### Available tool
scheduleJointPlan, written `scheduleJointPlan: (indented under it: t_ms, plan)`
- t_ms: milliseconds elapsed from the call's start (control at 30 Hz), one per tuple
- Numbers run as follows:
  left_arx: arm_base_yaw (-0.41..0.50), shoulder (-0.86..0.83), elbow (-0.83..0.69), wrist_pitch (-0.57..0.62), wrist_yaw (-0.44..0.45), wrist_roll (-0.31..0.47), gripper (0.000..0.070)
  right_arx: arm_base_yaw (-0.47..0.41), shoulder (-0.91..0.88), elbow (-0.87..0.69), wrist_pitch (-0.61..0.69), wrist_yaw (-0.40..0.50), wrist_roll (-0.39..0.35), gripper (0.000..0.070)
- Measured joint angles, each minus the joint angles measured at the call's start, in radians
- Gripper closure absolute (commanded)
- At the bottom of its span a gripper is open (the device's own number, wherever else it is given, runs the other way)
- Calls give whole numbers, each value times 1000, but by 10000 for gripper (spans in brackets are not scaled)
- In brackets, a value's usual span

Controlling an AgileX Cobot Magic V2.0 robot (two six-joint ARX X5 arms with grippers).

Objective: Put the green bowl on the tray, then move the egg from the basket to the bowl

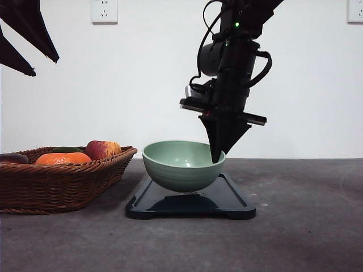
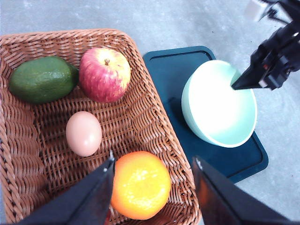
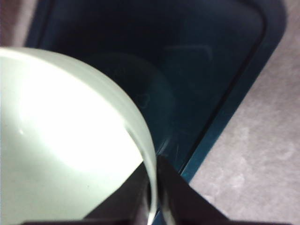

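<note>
The green bowl (image 1: pixel 183 165) was in the middle of the front picture, just over the dark tray (image 1: pixel 227 198). You could see a thin gap under it, so its bottom did not seem to rest flat on the tray. The right gripper (image 1: pixel 216 156) came down from the top of the picture and pinched the bowl's rim on the right side. One finger was inside the bowl and one was outside, and they were squeezed onto the rim. The right wrist picture showed the same pinch close up, with the pale rim (image 3: pixel 146 154) between the two dark fingers and the tray (image 3: pixel 197 56) below.

The wicker basket (image 1: pixel 62 184) sat at the lower left of the front picture, just beside the tray. In the left wrist picture the egg (image 2: pixel 84 133) lay in the basket (image 2: pixel 145 126), left of centre. Near it were a red apple (image 2: pixel 104 74), a green avocado (image 2: pixel 43 79) and an orange tangerine (image 2: pixel 140 185). The left gripper (image 2: pixel 152 164) hung over the basket with its two fingers spread wide and nothing between them.
</note>
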Motion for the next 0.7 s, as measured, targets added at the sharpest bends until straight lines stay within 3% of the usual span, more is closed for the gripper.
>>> scheduleJointPlan:
  t_ms: [67, 200, 267, 533, 700]
  plan:
    - [0, 0, 0, 0, 0, 0, 372, -1, 3, 0, 0, 1, 0, 669]
    - [0, 0, 0, 0, 0, 0, 372, -2, 3, 0, 9, 16, 0, 487]
    - [0, 0, 0, 0, 0, 0, 372, -3, 3, 0, 3, 17, 0, 450]
    - [0, 0, 0, 0, 0, 0, 372, -4, 1, 65, -73, 24, -1, 445]
    - [0, 0, 0, -7, 0, 0, 372, -4, -60, 91, -46, 60, -4, 445]
